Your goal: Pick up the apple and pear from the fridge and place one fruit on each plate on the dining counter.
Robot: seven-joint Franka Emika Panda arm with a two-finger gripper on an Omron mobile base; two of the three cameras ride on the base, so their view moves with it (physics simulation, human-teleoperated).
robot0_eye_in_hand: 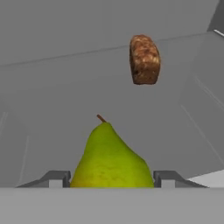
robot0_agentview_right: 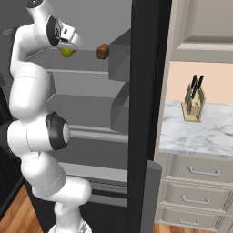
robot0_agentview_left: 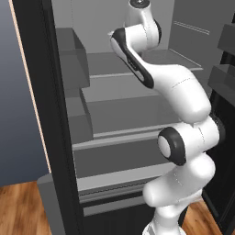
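Gripping the yellow-green pear (robot0_eye_in_hand: pixel 109 157) with its brown stem, the jaws (robot0_eye_in_hand: pixel 112 178) press against both sides.

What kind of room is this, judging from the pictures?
Most likely a kitchen: an open fridge holding a pear, and beside it a marble counter with a knife block above drawers.

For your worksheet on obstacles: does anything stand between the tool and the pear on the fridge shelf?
Nothing visible does. In the hand view the pear sits directly between the tool's two fingertips, which are shut on its sides. The brown loaf-like block lies farther back on the shelf, apart from the pear.
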